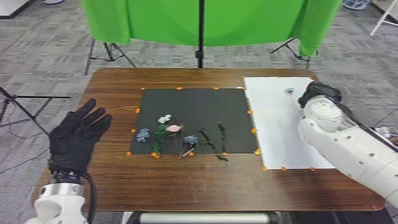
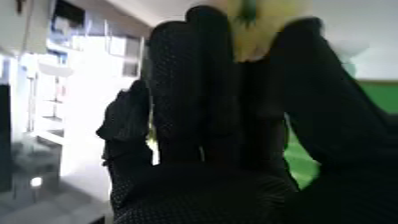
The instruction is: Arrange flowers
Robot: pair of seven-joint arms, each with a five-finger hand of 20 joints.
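The right hand [image 1: 320, 92] is by the far right part of the bench [image 1: 222, 192], at the outer side of the white sheet [image 1: 284, 130]. In the right wrist view a yellow flower [image 2: 258, 30] sits between its thumb and fingers, near their tips — the hand is closed in a pinch on it, with the fingers long and close together and the thumb opposite. On the far part of the white sheet, just beside that hand, lies a small blue-grey thing [image 1: 290, 90], too small to name.

The left hand [image 1: 73, 142] is at the left edge of the bench, to the left of the black mat [image 1: 187, 102], with its fingers extended and somewhat spread, pointing away from the robot.

The other flowers lie on the nearer half of the black mat. A white flower [image 1: 164, 119] is the farthest of them, with a pink flower [image 1: 173, 128] just nearer and to its right. A blue flower [image 1: 143, 135] lies near the mat's left edge, a grey-blue flower [image 1: 190, 140] nearer the middle, and a green leafy stem [image 1: 158, 142] between those two. To the right are two dark green sprigs [image 1: 223, 137] side by side — one reaches past the mat's near edge onto the bench.
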